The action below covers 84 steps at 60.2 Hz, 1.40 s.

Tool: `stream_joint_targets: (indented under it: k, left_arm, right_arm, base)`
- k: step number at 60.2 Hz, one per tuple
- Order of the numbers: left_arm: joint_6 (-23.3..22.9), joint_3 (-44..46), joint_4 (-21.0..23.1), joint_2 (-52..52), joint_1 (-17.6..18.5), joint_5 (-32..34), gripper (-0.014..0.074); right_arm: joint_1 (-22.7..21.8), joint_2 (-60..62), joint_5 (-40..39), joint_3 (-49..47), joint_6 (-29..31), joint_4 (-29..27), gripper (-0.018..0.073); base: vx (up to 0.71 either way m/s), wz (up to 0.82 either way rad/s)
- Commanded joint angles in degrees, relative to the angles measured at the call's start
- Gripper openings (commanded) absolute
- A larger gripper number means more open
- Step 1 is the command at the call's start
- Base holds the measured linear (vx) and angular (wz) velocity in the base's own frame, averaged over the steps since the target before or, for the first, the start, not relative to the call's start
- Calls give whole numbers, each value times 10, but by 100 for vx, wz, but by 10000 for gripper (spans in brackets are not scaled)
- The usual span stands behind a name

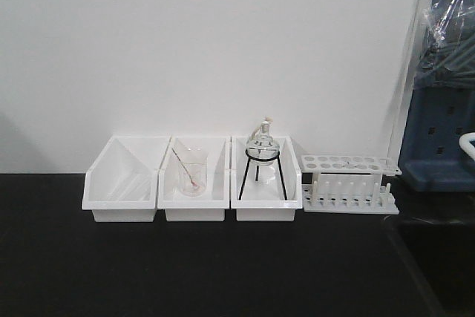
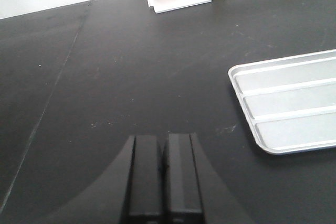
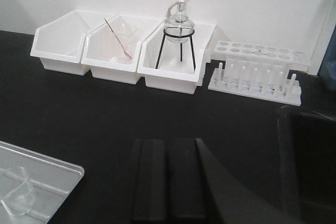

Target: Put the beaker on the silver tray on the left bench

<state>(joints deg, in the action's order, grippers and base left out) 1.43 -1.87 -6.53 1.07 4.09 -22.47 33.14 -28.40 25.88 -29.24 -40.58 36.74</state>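
Nearest first:

- The left gripper (image 2: 163, 141) hangs low over the black bench (image 2: 131, 66) with its jaws pressed together and nothing between them. The silver tray (image 2: 294, 103) lies just to its right.
- The right gripper (image 3: 168, 145) is likewise closed and empty, and stands clear of the tray's corner.
- In the right wrist view, a clear glass beaker (image 3: 14, 198) sits on the silver tray at the very edge of the frame. It is cut off there, so I cannot tell whether it stands upright or leans.
- I judge the carry to be as good as done. What remains is to back both arms off straight and slowly, keeping the closed fingers away from the tray's rim so that nothing nudges the light glass.
- If the beaker proves to be tilted, open the jaws wide before reaching in and grip it low on the wall, since glass slips.
- Farther back, a second beaker (image 1: 191, 172) with a stirring rod (image 1: 178, 159) in it stands in the middle bin (image 1: 194, 213). Beside that is the flask (image 1: 262, 146) on its wire stand. Neither needs touching.
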Motion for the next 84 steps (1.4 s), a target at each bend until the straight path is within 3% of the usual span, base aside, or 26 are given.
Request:
stream_joint_targets:
  k: [1, 25, 30, 35, 41, 47, 55, 64, 76, 84]
  left_arm:
    - [-1, -11, 0, 4, 2, 47, 1]
    - [-1, -11, 0, 4, 2, 47, 1]
    - [-1, -11, 0, 4, 2, 47, 1]
    - [-1, -11, 0, 4, 2, 47, 1]
    - [-1, -11, 0, 4, 2, 47, 1]
    - [-1, -11, 0, 4, 2, 47, 1]
    - [-1, -11, 0, 4, 2, 47, 1]
    - [-1, -11, 0, 4, 2, 47, 1]
    - [-1, -11, 0, 4, 2, 47, 1]
    - [-1, -11, 0, 4, 2, 47, 1]
  right_arm:
    - [-1, 33, -29, 6, 0, 12, -11]
    - [-1, 75, -25, 35, -1, 10, -11]
    - [-2, 75, -11, 35, 41, -43, -11]
    - [-2, 75, 4, 42, 140, -128, -11]
    - [-2, 75, -15, 74, 227, -188, -11]
    - [-7, 75, -64, 120, 227, -218, -11]
    - [-60, 77, -165, 195, 229, -309, -11]
    - [-115, 133, -205, 245, 274, -313, -11]
    - [-263, 219, -206, 294, 305, -357, -11]
    - [-326, 280, -195, 314, 305, -342, -11]
  base:
    - [0, 0]
    - [0, 0]
    - [0, 0]
    - [0, 0]
    - [0, 0]
    - [0, 0]
    - [0, 0]
    - [0, 0]
    - [0, 0]
    - [0, 0]
